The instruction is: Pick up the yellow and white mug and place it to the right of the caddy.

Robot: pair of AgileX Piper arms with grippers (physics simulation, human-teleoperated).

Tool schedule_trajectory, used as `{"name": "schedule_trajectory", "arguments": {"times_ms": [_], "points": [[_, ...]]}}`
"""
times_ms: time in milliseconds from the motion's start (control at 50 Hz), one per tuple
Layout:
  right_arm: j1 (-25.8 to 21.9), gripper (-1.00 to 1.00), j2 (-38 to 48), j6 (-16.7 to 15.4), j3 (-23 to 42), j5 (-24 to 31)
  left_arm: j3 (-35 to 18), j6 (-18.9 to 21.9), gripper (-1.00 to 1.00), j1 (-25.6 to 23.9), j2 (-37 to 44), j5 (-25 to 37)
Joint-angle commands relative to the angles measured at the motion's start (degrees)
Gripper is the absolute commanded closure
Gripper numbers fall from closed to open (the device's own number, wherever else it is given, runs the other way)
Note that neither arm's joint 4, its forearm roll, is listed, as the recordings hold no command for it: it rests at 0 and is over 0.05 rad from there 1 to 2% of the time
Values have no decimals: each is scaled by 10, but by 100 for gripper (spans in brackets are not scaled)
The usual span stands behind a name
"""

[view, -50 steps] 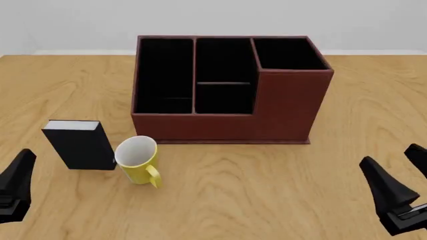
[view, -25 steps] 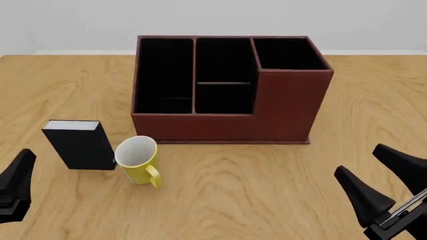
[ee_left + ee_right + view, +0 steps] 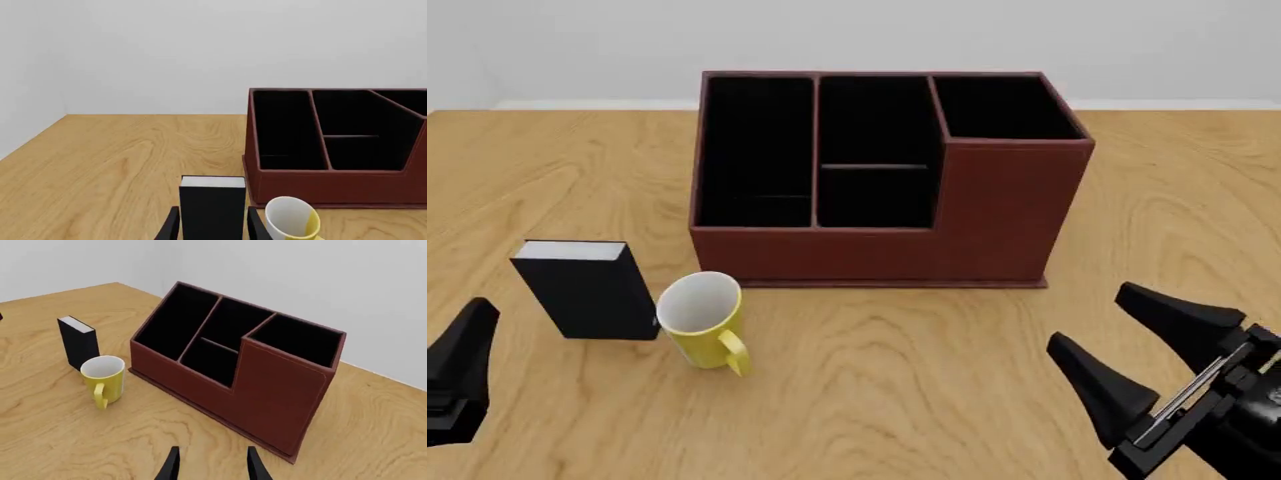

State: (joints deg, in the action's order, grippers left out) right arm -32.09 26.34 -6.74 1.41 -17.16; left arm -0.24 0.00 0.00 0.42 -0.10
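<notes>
The yellow and white mug stands upright on the table, handle toward the near side, just in front of the caddy's left front corner. The caddy is a large red-brown box with black compartments, its right section taller. My right gripper hovers open at the near right, in front of the caddy's right corner and far from the mug. My left gripper sits at the near left edge, only partly in view. Its fingers stand apart, open and empty. The right wrist view shows the mug and caddy ahead of the open right gripper.
A small black book-like block stands upright just left of the mug, nearly touching it; it appears between the left fingers in the left wrist view. Bare wooden table lies right of the caddy.
My right gripper has moved left and forward into the scene and turned, its fingers now slanting toward the caddy. The left gripper, mug and block have not moved.
</notes>
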Motion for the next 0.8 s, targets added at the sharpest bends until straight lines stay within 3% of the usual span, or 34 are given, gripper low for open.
{"name": "schedule_trajectory", "arguments": {"times_ms": [20, 280, 620, 800], "points": [[-27, -100, 84, -4, -7, -82, 0, 0, -100, 0, 0, 0], [-48, -100, 151, -12, -3, -145, 0, 0, -100, 0, 0, 0], [-75, -100, 164, -5, 23, -134, 0, 0, -100, 0, 0, 0], [-90, -100, 235, 1, 17, -200, 0, 0, -100, 0, 0, 0]]}}
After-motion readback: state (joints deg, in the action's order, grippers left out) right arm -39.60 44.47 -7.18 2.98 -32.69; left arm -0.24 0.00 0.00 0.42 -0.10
